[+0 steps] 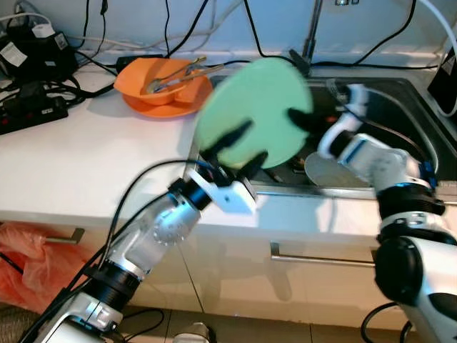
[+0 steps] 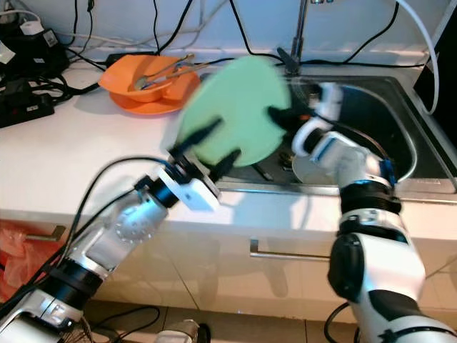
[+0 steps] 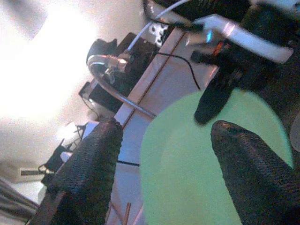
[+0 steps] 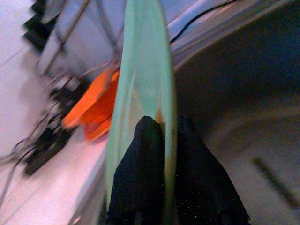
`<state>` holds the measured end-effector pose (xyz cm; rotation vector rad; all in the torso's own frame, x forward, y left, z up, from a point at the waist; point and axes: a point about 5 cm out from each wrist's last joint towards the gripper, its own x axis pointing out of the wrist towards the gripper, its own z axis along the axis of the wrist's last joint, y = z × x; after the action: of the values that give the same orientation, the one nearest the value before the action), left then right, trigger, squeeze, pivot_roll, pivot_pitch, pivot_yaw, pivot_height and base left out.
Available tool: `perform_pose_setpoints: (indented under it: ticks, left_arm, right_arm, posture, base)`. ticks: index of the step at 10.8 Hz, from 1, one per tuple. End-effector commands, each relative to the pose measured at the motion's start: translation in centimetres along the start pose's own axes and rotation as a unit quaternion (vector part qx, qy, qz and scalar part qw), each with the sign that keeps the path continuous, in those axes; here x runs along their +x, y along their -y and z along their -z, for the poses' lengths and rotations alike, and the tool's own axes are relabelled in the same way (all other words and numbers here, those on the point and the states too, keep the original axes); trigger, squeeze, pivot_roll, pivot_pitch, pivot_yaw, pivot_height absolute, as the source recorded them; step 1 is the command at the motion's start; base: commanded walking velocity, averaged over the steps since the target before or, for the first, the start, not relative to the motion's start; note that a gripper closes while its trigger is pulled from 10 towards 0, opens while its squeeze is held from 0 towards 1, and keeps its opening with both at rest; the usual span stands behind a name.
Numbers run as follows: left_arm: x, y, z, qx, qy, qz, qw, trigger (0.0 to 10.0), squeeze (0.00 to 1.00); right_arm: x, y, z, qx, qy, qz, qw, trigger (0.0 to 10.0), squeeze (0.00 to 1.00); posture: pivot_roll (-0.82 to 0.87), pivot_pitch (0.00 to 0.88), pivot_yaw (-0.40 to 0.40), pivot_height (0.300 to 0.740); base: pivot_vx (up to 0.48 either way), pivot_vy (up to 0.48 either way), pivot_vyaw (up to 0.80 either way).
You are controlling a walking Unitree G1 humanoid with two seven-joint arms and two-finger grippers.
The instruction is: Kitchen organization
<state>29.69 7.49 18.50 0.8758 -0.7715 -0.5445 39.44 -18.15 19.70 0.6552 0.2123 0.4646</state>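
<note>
1. Nearest the camera, the left gripper [image 1: 239,146] reaches up from the left arm over the front edge of the white counter [image 1: 86,157]. Its two black fingers [image 3: 93,164] are spread wide, one on each side of the lower part of the green plate [image 1: 257,118]. In the left wrist view they stand apart from the plate's face, and whether they touch it cannot be told.

2. The green plate stands nearly on edge in the air, just beyond the left gripper and above the near left corner of the sink [image 1: 400,107]. It is blurred.

3. The right gripper [image 1: 303,118] meets the plate at its right edge. The right wrist view shows its two fingers [image 4: 140,173] pinched tight on the rim, one on each face, so this gripper has the plate in its grasp.

4. Below the right gripper, a pale round dish [image 1: 325,171] lies on the sink floor.

5. Beyond the left gripper, to its left on the counter, sits an orange bowl [image 1: 161,89] with metal cutlery [image 1: 175,75] lying in it.

6. Behind the plate, the faucet [image 1: 310,32] rises at the back of the sink.

7. Farthest to the left of the left gripper, black power strips and cables [image 1: 32,78] crowd the counter's back corner.
</note>
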Motion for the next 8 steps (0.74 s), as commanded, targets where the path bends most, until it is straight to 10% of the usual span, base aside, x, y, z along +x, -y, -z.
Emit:
perform_pose_setpoints:
  ticks: [1, 5, 7, 8]
  left_arm:
    - [-0.4, -0.5, 0.4, -0.021, -0.027, -0.011, 0.999, 10.0, 1.0]
    - [-1.5, -0.3, 2.2, -0.15, -0.149, -0.052, 0.976, 10.0, 1.0]
    - [-1.5, -0.3, 3.0, -0.214, -0.2, -0.084, 0.952, 10.0, 1.0]
    - [-1.8, 0.1, 3.6, -0.268, -0.236, -0.099, 0.929, 10.0, 1.0]
  right_arm:
    - [-0.6, 1.0, -1.1, 0.001, 0.038, 0.04, 0.998, 0.0, 0.0]
    - [-2.1, 3.9, -0.6, -0.105, 0.034, 0.148, 0.983, 0.9, 0.0]
    - [-2.1, 4.8, 1.1, -0.168, -0.004, 0.182, 0.969, 10.0, 0.0]
    - [-2.2, 5.2, 2.1, -0.182, -0.018, 0.195, 0.964, 10.0, 0.0]
  posture:
    - [0.22, 0.061, 0.055, 0.74]
    - [0.21, 0.064, 0.052, 0.74]
    - [0.21, 0.06, 0.053, 0.74]
    - [0.21, 0.058, 0.053, 0.74]
  base:
    - [0.0, 0.0, 0.0]
    - [0.0, 0.0, 0.0]
    - [0.0, 0.0, 0.0]
    - [0.0, 0.0, 0.0]
